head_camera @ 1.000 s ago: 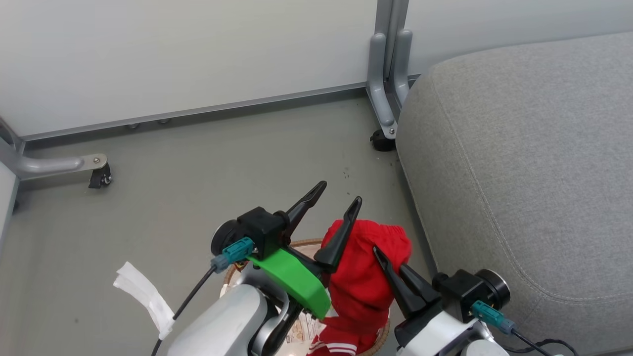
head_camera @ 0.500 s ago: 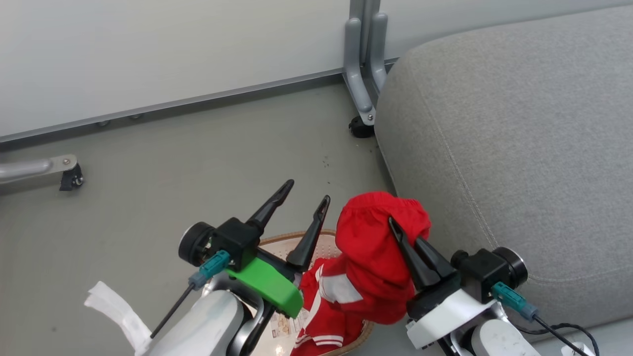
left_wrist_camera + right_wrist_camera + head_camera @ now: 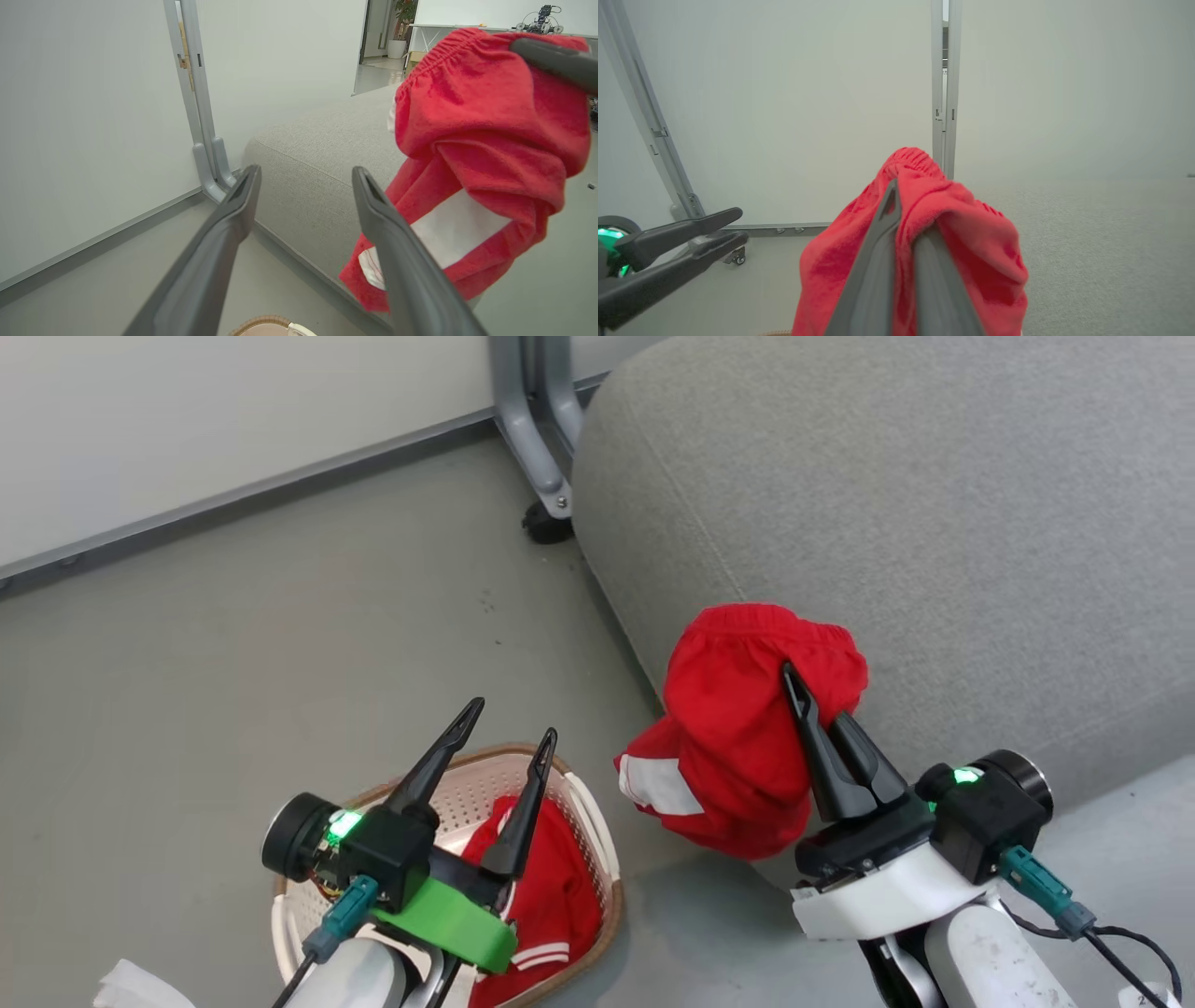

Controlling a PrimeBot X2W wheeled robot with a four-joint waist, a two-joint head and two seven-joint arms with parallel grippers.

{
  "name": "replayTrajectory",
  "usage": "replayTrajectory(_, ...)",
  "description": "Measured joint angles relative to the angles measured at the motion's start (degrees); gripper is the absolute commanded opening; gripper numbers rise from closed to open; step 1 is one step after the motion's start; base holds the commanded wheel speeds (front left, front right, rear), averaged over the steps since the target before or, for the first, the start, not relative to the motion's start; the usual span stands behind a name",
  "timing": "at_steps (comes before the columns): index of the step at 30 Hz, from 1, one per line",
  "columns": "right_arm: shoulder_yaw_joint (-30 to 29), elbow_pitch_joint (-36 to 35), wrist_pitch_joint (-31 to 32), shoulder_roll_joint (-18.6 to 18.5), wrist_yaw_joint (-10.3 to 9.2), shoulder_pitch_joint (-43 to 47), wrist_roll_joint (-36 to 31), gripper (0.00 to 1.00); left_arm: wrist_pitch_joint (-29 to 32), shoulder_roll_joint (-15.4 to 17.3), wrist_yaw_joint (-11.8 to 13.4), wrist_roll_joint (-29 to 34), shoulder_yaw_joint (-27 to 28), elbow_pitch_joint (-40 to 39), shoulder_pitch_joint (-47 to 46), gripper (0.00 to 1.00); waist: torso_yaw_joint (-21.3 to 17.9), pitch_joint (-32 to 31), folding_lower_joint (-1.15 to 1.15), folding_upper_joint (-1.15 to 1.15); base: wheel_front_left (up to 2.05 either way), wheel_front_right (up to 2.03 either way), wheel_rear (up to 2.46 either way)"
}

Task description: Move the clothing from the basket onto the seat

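Clothing (image 3: 728, 737) aloft, right hand (image 3: 798, 686) clamped on it

The left gripper (image 3: 514, 719) sits at the lower left of the head view, its two long dark fingers spread wide with nothing between them. They point up and slightly right from a green wrist bracket (image 3: 448, 926) and a pale forearm. The right gripper (image 3: 795, 679) sits further up that view at the right, its fingers pinched together on a red garment (image 3: 738, 728) and slanting up and left from a white wrist.

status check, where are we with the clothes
Right gripper shut on red garment, lifted at the seat edge. Left gripper open above the basket. Second garment inside basket. No obstruction seen.
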Motion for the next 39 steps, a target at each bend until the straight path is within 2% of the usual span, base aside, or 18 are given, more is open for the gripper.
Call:
replayTrajectory(8,-4.0,-2.0,0.0,1.0,0.00,2.5,-0.5,0.00,0.0,-1.1,-2.4,2.6,2.5,0.1,1.1,1.00,-5.1,4.7,0.00,0.00,0.00,0.00,0.00)
replayTrajectory(14,-6.7,-3.7,0.0,2.2,0.01,2.9,2.1,0.00,0.0,-0.6,-3.4,5.0,2.6,0.3,0.6,1.00,-7.2,8.7,0.00,0.00,0.00,0.00,0.00)
replayTrajectory(15,-7.7,-3.9,0.0,2.4,0.01,2.5,4.1,0.00,0.0,-0.3,-3.5,5.6,2.4,0.2,0.4,1.00,-7.4,9.5,0.00,0.00,0.00,0.00,0.00)
replayTrajectory(17,-9.3,-4.6,0.0,2.3,-0.01,0.7,9.5,0.00,0.0,0.2,-3.6,6.9,2.2,0.0,-0.2,1.00,-7.6,10.9,0.00,0.00,0.00,0.00,0.00)
replayTrajectory(20,-11.4,-5.0,0.0,2.4,0.00,-4.3,12.8,0.00,0.0,0.8,-3.8,8.2,1.5,-0.6,-0.9,1.00,-7.7,13.6,0.00,0.00,0.00,0.00,0.00)
replayTrajectory(26,-19.5,-5.6,0.0,2.2,0.00,-17.4,12.1,0.00,0.0,3.2,-4.0,11.7,0.1,-2.7,-4.1,1.00,-6.9,19.7,0.01,0.00,0.00,0.00,0.00)
replayTrajectory(32,-29.4,-2.1,0.0,-3.9,0.00,-29.5,12.2,0.00,0.3,4.7,-3.4,14.6,-0.4,-5.4,-6.4,1.00,-5.1,26.2,0.01,0.00,0.00,0.00,0.00)
replayTrajectory(39,-37.4,11.4,0.0,-9.1,0.00,-37.5,13.1,0.00,0.4,5.4,-2.9,16.0,-1.2,-7.6,-7.8,1.00,-2.0,33.0,0.01,0.00,0.00,0.00,0.00)
